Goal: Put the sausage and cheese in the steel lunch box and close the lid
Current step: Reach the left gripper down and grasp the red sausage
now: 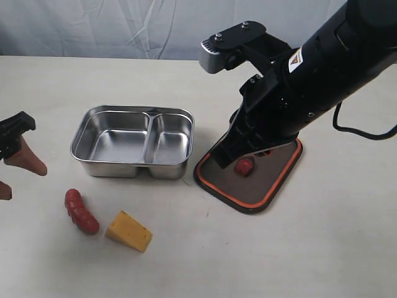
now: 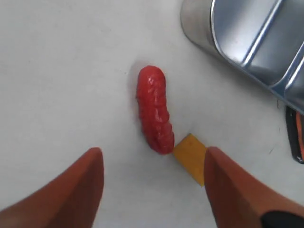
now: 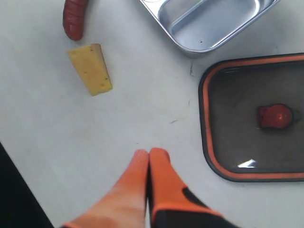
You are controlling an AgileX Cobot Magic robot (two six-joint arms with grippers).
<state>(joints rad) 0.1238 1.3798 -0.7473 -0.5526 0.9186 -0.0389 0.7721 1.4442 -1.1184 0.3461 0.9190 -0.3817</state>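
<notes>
The red sausage [image 1: 81,212] and the yellow cheese wedge [image 1: 128,231] lie side by side on the table in front of the empty steel lunch box [image 1: 124,167]. The dark lid [image 1: 273,180] lies orange rim up to the right of the box, its red valve [image 1: 244,166] showing. My left gripper [image 2: 152,162] is open above the table, short of the sausage [image 2: 155,108] and the cheese [image 2: 191,156], and holds nothing. My right gripper [image 3: 150,153] is shut and empty, over bare table beside the lid [image 3: 247,142]. The cheese [image 3: 90,69] lies farther off.
The right arm [image 1: 291,87] hangs over the lid and hides its far edge and its own fingers in the exterior view. The left gripper [image 1: 25,182] sits at the table's left edge. A pale cloth backs the table.
</notes>
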